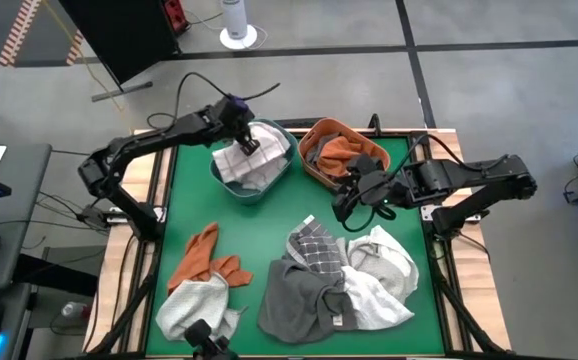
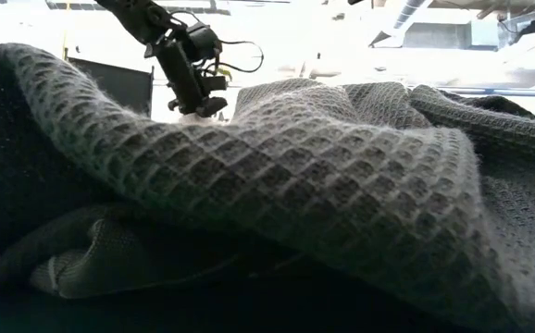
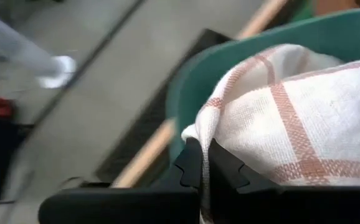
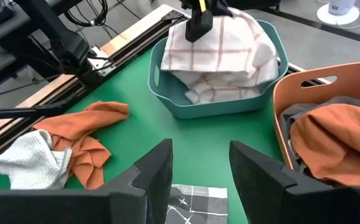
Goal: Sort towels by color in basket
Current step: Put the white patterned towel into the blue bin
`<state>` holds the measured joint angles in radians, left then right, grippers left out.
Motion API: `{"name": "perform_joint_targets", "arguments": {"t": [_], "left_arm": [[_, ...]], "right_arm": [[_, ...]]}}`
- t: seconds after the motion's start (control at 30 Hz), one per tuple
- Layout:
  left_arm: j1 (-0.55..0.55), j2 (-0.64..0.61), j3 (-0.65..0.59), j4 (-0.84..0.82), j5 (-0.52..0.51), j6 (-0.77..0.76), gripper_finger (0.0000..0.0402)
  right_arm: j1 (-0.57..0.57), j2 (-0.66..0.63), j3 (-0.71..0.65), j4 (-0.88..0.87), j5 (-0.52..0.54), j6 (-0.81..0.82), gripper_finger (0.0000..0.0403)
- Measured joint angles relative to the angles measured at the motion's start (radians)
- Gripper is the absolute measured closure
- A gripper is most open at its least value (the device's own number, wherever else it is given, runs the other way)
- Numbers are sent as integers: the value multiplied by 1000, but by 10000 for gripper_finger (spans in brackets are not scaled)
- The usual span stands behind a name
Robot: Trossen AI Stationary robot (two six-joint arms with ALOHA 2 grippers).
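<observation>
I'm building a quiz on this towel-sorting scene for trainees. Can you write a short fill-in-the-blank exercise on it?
1. The left gripper is shut on a white towel with ____ stripes.
2. That towel lies in the ____ basket.
3. The rust-orange towel fills the ____ basket.
4. The right gripper hovers with its fingers ____.

Missing words: red; teal; orange; open

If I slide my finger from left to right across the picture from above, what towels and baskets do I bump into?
Rust-orange towel → teal basket holding a white checked towel, pinched by the left gripper → dark grey towel → orange basket → white towel.
</observation>
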<state>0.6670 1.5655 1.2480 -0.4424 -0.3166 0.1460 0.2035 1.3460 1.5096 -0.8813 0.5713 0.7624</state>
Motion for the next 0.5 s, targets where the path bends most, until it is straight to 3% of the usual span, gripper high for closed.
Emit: {"name": "perform_joint_targets", "arguments": {"t": [0.1,0.23,0.37,0.5], "left_arm": [[1,7,0,1,7,1,395],[-13,6,0,-54,148,45,386],[-51,7,0,-125,145,73,365],[-61,4,0,-145,140,55,318]], "right_arm": [[0,0,0,0,1,0,218],[0,0,0,0,2,-3,218],[-3,0,0,-1,3,-10,218],[-6,0,0,-1,3,-14,218]]}}
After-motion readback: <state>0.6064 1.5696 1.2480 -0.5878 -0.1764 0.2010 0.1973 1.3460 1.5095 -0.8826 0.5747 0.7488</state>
